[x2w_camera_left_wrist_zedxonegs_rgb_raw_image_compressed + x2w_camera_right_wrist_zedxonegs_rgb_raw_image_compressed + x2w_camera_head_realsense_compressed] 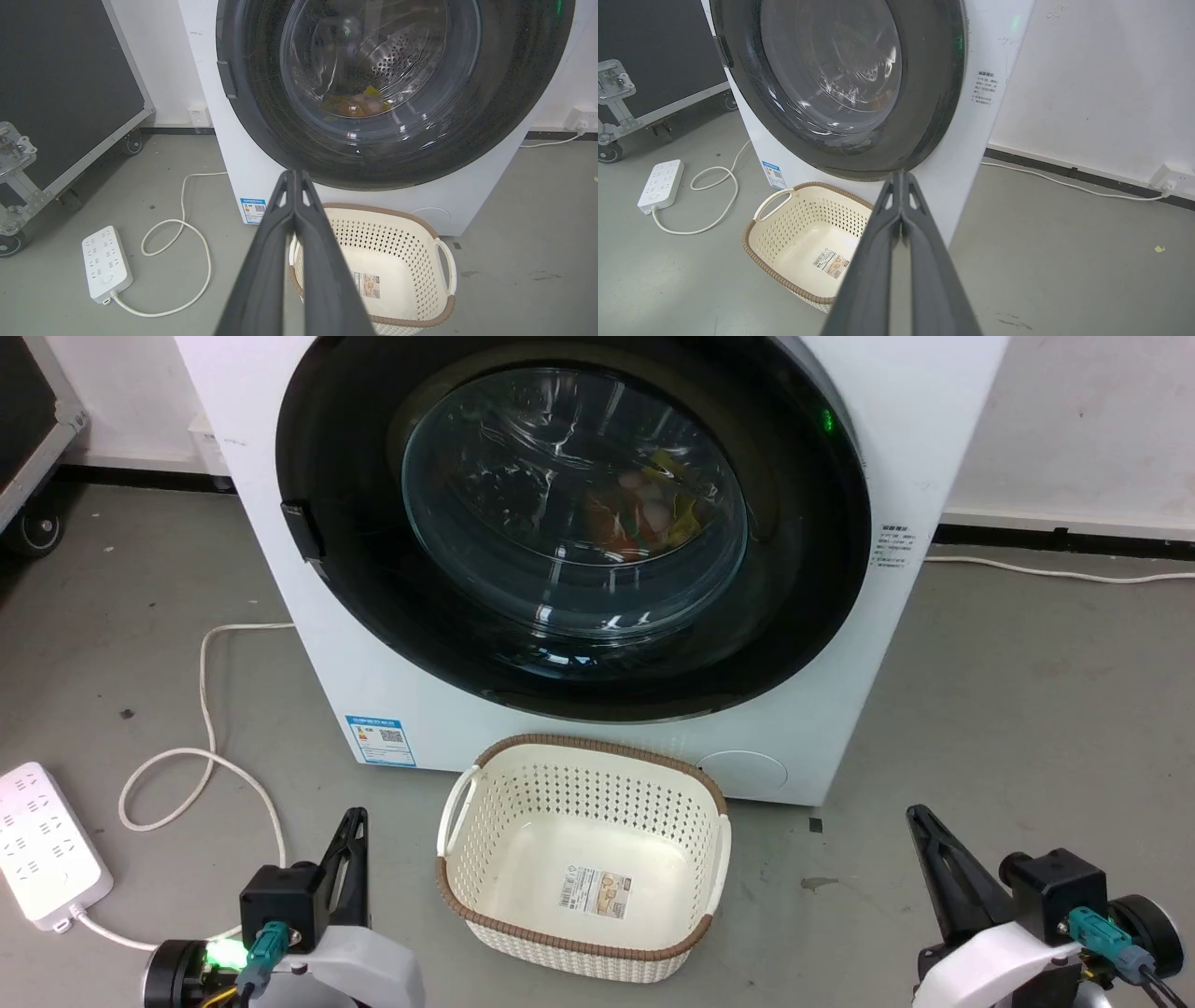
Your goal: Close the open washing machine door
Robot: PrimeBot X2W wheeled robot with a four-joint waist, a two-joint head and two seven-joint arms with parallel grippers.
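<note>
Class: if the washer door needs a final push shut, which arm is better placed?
Left, probably: the washing machine door has its handle tab on that side. Left gripper and right gripper both sit shut, low.

Basket: you have it cream, perforated, brown-rimmed and upright on the floor.
Sticker: flat on the basket's bottom.
Power strip: white, well left of the basket.
Cable: white, looping between strip and basket.
Flight case: black, wheeled, left beyond the strip.
</note>
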